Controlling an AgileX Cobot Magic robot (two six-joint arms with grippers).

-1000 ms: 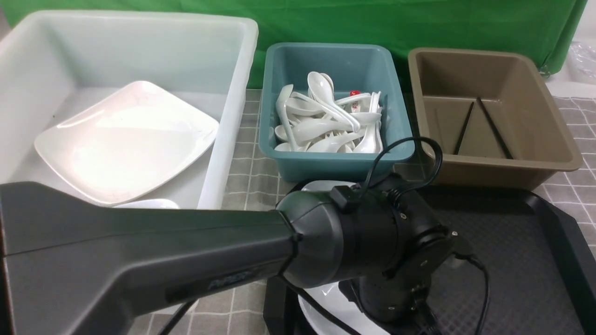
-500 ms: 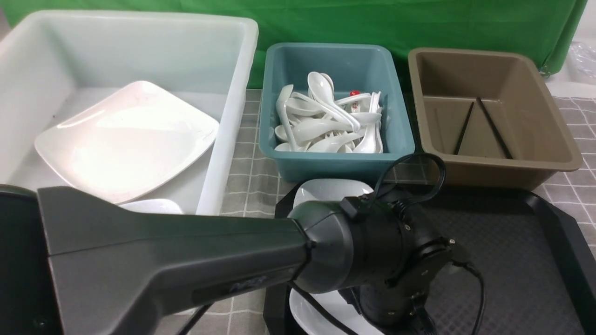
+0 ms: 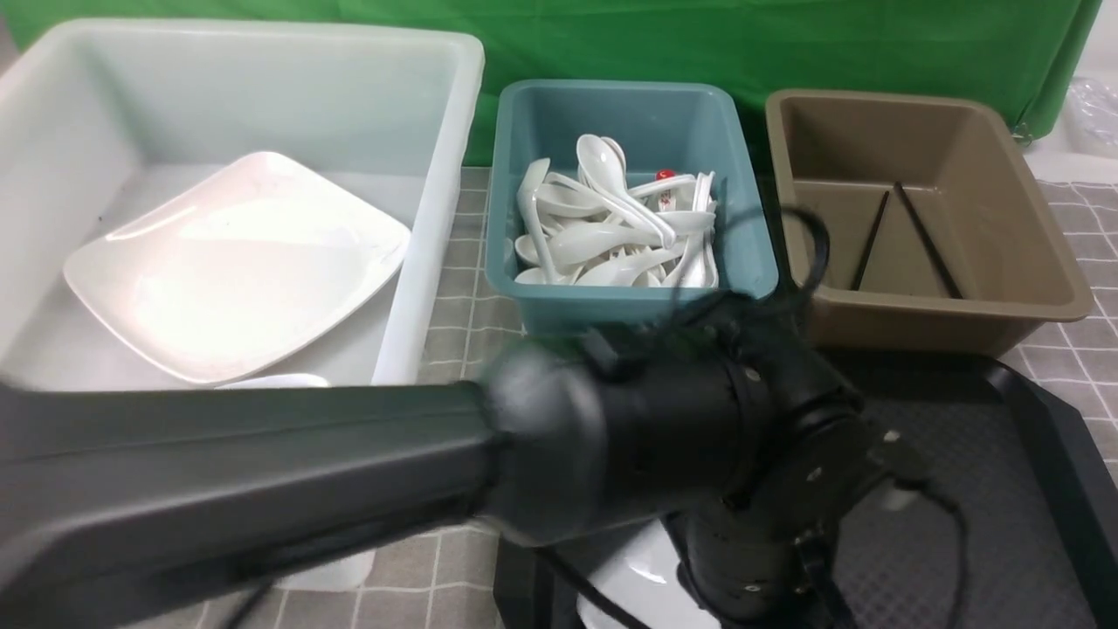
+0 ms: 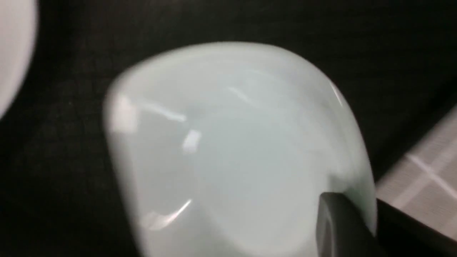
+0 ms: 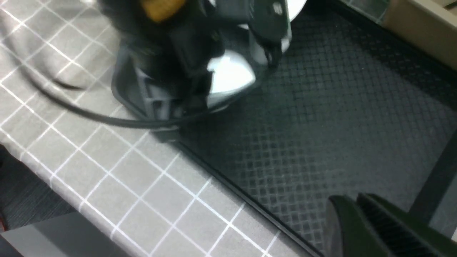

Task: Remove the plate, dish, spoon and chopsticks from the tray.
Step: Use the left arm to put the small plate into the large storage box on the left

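Note:
A small white squarish dish (image 4: pixel 228 142) sits over the black tray (image 4: pixel 53 178), and my left gripper (image 4: pixel 357 205) is shut on its rim, one finger inside and one outside. In the front view my left arm's wrist (image 3: pixel 699 437) covers the tray's (image 3: pixel 1004 489) left part, with a bit of the dish (image 3: pixel 638 568) showing below it. The plate (image 3: pixel 236 262) lies in the white tub. Spoons (image 3: pixel 611 227) fill the teal tub. The chopsticks (image 3: pixel 900 236) lie in the brown tub. My right gripper (image 5: pixel 351 201) is shut and empty above the tray's floor (image 5: pixel 321 125).
The teal tub (image 3: pixel 629 306) and brown tub (image 3: pixel 943 323) stand behind the tray, and the white tub to its left, on a grey checked cloth (image 3: pixel 463 288). A small white dish (image 3: pixel 271 381) shows in the white tub. Another white edge (image 4: pixel 14 46) lies beside the held dish.
My left gripper's jaws have gone from open to shut on the dish's rim. The left arm has risen, blurred with motion, and now hides the tray's far-left corner.

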